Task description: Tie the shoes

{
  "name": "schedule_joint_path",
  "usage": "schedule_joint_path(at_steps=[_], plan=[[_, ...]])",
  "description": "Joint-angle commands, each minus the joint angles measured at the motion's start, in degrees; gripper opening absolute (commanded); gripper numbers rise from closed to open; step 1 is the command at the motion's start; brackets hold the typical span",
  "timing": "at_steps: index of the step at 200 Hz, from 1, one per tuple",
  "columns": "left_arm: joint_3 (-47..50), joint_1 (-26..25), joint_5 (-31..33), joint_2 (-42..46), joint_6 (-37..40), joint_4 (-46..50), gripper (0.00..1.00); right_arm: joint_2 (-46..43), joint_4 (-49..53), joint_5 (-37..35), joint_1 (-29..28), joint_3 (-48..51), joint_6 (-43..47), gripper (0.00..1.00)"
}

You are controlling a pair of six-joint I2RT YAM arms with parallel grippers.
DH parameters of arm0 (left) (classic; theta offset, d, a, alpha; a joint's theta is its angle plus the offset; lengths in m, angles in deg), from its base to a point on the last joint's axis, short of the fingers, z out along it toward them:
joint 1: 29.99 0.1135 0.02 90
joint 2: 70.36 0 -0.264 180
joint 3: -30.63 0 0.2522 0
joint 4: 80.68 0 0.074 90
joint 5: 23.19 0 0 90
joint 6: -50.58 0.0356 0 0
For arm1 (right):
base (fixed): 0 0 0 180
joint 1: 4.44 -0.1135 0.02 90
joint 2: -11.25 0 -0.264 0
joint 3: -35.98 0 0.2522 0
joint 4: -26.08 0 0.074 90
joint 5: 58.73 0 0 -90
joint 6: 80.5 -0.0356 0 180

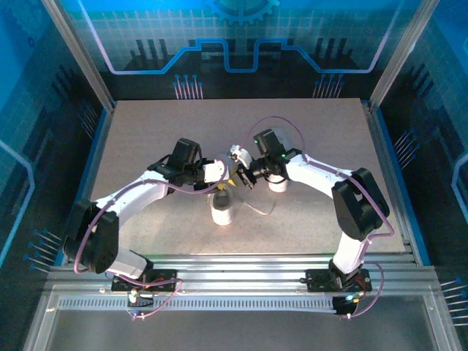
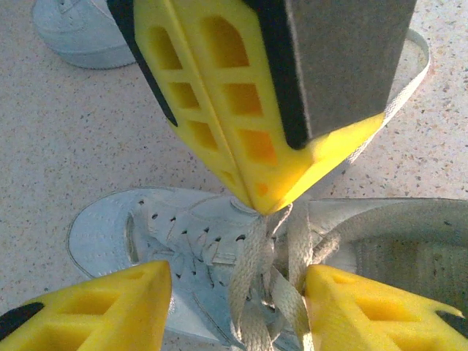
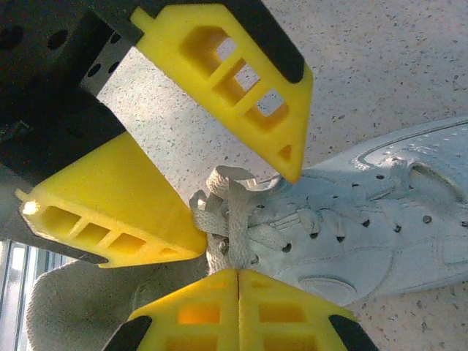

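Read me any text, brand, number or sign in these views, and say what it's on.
None can be read.
Shoe: perforations and laces, no logo or size mark in view.
Backdrop: a gear and circuit-line graphic, no words.
Yellow fingers: no label or number.

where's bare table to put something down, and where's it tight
Free: the table strip beyond the left gripper and right gripper, and the strip on the near side of the shoe. Crowded: the middle, where both grippers meet over its laces.
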Motion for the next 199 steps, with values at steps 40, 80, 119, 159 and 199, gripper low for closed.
schedule_joint_path(at_steps=[40, 80, 119, 159, 199], plan=[[-2.5, -0.9, -2.7, -1.3, 3.0, 4.6, 0.54, -2.1, 1.0, 0.1, -0.8, -1.4, 1.7, 0.0], [-3.2, -1.0, -2.5, -2.2, 2.7, 5.4, 0.48, -2.7, 0.7, 0.0, -0.9, -1.0, 2.0, 0.0], [-4.0, -0.9, -3.2, -2.3, 0.0, 4.3, 0.41, -3.5, 0.8, 0.3, -1.3, -0.5, 3.3, 0.0], [-4.4, 0.0, -4.7, -1.9, -2.1, 3.9, 0.38, -4.4, 1.1, 0.3, -1.7, -0.1, 4.8, 0.0], [-4.5, 0.5, -5.9, -1.8, -2.7, 4.1, 0.32, -4.3, 1.8, -0.4, -1.9, -0.1, 5.4, 0.0]])
